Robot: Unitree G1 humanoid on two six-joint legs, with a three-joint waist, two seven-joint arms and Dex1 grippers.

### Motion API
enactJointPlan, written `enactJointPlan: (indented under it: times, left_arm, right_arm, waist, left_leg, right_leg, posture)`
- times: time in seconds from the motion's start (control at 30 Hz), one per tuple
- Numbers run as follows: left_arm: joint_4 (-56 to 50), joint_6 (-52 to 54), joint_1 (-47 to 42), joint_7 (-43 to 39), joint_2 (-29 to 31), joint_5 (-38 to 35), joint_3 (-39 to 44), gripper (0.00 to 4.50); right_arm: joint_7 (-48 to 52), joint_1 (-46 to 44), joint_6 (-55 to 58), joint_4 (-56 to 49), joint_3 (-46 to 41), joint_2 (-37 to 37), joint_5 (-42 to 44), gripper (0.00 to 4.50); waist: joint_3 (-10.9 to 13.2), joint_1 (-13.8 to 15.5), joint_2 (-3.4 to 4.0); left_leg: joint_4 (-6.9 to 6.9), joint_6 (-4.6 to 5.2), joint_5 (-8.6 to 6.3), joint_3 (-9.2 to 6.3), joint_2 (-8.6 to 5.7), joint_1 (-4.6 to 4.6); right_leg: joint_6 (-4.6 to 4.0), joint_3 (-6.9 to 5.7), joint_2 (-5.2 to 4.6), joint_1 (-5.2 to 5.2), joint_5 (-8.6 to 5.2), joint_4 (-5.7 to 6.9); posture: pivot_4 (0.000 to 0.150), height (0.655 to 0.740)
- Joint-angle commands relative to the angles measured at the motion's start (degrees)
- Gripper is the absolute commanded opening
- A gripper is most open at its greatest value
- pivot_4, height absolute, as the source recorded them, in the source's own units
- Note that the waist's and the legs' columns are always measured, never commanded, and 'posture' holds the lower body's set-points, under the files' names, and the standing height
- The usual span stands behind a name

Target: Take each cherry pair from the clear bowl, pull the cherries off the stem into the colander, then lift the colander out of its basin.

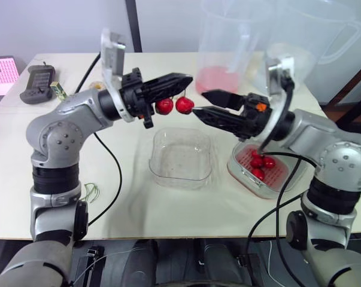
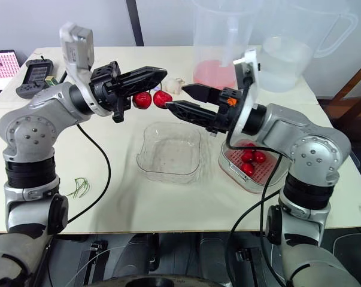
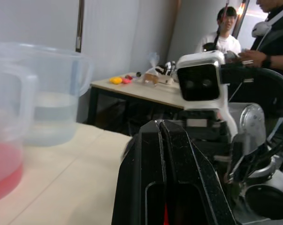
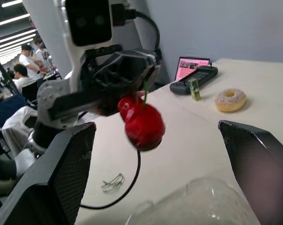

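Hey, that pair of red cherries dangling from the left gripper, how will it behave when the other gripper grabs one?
The pair of glossy red cherries dangles freely from the shut left gripper, so it will probably swing when nudged. The round, shiny skins may slip out of the open right gripper. Being small, they are likely light and easily squashed.

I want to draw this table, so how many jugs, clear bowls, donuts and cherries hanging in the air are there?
Jugs: 2 (pink-water jug, clear-water jug)
Clear bowl: 1
Donut: 1
Cherries hanging from the left gripper: 2
Total: 6
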Motion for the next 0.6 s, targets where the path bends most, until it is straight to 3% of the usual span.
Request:
enactJointPlan:
  times: [0.03,0.23,0.33,0.47,0.6]
  left_arm:
    - [-2.94,1.01,0.15,0.73,0.16,-2.31,0.87,0.0]
    - [-3.36,1.19,0.17,1.94,-0.3,-2.74,0.77,0.0]
    - [-3.86,1.61,0.74,2.47,-0.33,-3.33,0.96,0.0]
    - [-3.91,1.57,0.92,2.76,-0.21,-3.6,0.82,0.0]
    - [-3.69,1.32,0.78,2.61,-0.24,-3.41,0.73,0.0]
  right_arm:
    - [-1.6,-1.54,-1.74,0.29,0.86,0.59,1.62,4.47]
    - [-3.97,-1.49,-0.71,0.35,2.49,1.73,5.62,4.47]
    - [-5.14,-1.14,-0.92,0.29,3.25,1.63,6.74,3.62]
    - [-6.11,-1.02,-1.4,0.47,4.01,1.36,7.55,1.73]
    - [-6.51,-0.94,-1.87,0.55,4.66,1.0,7.63,1.73]
  waist:
    - [0.0,0.02,0.0]
    - [0.0,0.1,0.0]
    - [0.0,0.08,0.0]
    - [0.0,0.09,0.0]
    - [0.0,0.08,0.0]
  left_leg:
    - [0.0,0.0,0.0,0.0,0.0,-0.01]
    - [0.01,0.0,0.0,0.01,-0.01,-0.03]
    - [0.01,0.0,0.0,0.0,-0.01,-0.03]
    - [0.0,0.0,0.0,0.0,-0.01,-0.03]
    - [0.0,0.0,0.0,0.0,-0.01,-0.03]
  right_leg:
    - [0.01,0.0,0.0,0.0,0.0,-0.01]
    - [0.03,0.01,-0.02,0.0,-0.01,-0.01]
    - [0.02,0.01,-0.02,0.0,-0.01,-0.02]
    - [0.02,0.0,-0.02,0.0,-0.02,-0.02]
    - [0.01,0.0,-0.01,0.0,-0.02,-0.03]
  posture:
    - [0.15,0.74]
    - [0.15,0.74]
    - [0.15,0.74]
    - [0.15,0.74]
    - [0.15,0.74]
